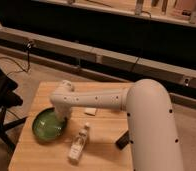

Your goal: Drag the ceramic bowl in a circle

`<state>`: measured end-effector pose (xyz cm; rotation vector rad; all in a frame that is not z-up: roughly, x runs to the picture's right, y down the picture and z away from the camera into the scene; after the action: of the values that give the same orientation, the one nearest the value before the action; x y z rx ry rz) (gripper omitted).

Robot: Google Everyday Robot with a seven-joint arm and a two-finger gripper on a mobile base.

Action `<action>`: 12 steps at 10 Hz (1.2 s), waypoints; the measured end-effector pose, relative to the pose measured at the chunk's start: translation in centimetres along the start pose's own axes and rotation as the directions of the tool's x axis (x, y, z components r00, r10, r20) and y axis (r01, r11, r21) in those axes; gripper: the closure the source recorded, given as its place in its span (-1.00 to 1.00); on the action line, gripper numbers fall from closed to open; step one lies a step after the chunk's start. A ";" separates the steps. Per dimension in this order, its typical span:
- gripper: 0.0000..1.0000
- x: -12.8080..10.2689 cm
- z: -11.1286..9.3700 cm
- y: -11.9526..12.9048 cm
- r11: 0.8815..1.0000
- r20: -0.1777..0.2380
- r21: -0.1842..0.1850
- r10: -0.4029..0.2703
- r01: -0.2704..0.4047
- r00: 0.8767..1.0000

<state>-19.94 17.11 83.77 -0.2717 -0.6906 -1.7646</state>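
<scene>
Bowl (43, 128), glossy green, darker rim, hand (58, 115) at its edge

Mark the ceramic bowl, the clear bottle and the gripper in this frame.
ceramic bowl (45, 126), camera view, on its green inner floor.
clear bottle (78, 143), camera view, on the middle of its body.
gripper (59, 117), camera view, on the arm's tip at the bowl's right rim.
</scene>
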 end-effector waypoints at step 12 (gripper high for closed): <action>1.00 -8.0 -1.7 -0.1 0.998 0.118 -0.002 0.069 -0.070 0.991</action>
<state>-17.22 22.53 78.26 -0.3968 -0.7583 -1.6914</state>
